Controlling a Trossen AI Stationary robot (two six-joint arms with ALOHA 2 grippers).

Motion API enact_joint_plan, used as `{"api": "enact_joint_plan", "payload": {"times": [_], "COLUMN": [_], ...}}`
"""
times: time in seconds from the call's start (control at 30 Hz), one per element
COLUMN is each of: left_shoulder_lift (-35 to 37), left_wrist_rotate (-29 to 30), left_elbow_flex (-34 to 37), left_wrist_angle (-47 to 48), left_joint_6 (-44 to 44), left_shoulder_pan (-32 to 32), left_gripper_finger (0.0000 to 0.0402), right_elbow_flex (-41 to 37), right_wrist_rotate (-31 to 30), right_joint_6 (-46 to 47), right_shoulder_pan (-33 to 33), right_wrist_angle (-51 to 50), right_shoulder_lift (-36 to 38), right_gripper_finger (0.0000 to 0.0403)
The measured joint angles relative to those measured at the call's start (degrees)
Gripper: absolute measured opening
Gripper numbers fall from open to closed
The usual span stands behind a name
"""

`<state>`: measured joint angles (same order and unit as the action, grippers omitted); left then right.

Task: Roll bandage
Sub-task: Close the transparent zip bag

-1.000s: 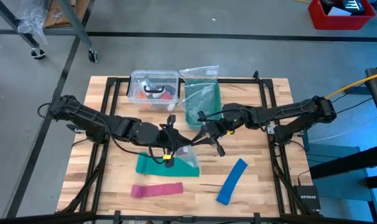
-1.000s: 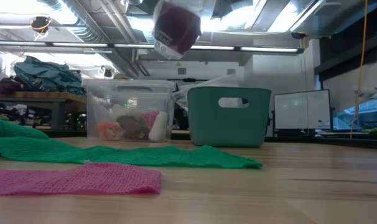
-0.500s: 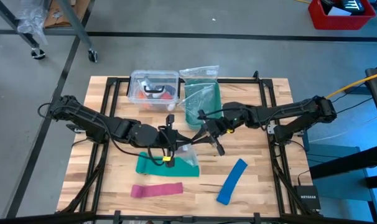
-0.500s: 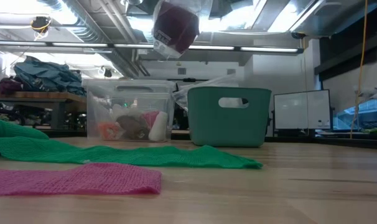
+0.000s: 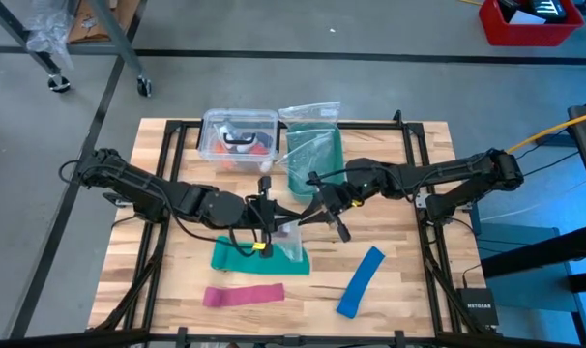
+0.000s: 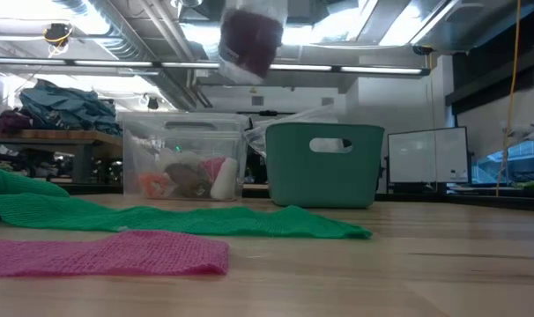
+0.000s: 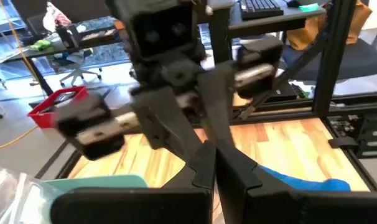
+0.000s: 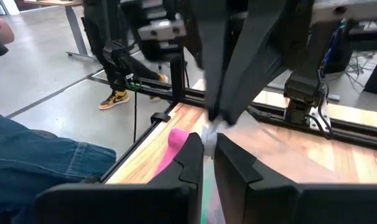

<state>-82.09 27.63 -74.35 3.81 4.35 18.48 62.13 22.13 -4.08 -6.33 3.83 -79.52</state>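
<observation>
Bandage [image 6: 249, 40] rolled, bagged, held aloft by both closed grippers [image 5: 266, 215] [image 5: 317, 215]; next, a steady placing

A robotics lab or workshop: the wooden desk [image 5: 409, 242] sits in a black metal frame on a bare grey concrete floor [image 5: 274, 87] marked with dark tape lines. In the low view, exposed ducts and strip lights [image 6: 355, 69] run across the upper frame, a whiteboard [image 6: 426, 154] stands at right, and cluttered workbenches [image 6: 38, 136] fill the left. A red bin [image 5: 530, 24] sits upper right
</observation>
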Motion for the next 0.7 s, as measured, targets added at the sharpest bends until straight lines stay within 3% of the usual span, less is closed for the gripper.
{"api": "enact_joint_plan", "payload": {"times": [0.17, 0.43, 0.57, 0.7], "left_shoulder_lift": [1.4, 3.1, 2.9, 2.9], "left_wrist_rotate": [4.2, 3.2, -1.5, -6.0], "left_elbow_flex": [-0.2, -0.1, -0.1, -0.1], "left_wrist_angle": [-1.6, -1.0, 0.3, 1.0], "left_joint_6": [1.0, 0.8, -2.7, -6.1], "left_shoulder_pan": [-0.4, -0.1, -0.1, 0.0], "left_gripper_finger": [0.0001, 0.0001, 0.0002, 0.0034], "right_elbow_flex": [-0.3, -0.2, -0.2, -0.2], "right_wrist_rotate": [1.5, 1.4, 1.1, 1.0], "right_joint_6": [0.7, 0.9, 0.9, 0.8], "right_shoulder_pan": [-0.4, -0.2, -0.1, -0.1], "right_wrist_angle": [-2.5, -2.6, -2.5, -2.3], "right_shoulder_lift": [-0.6, -0.3, -0.2, -0.2], "right_gripper_finger": [0.0033, 0.0033, 0.0033, 0.0033]}}
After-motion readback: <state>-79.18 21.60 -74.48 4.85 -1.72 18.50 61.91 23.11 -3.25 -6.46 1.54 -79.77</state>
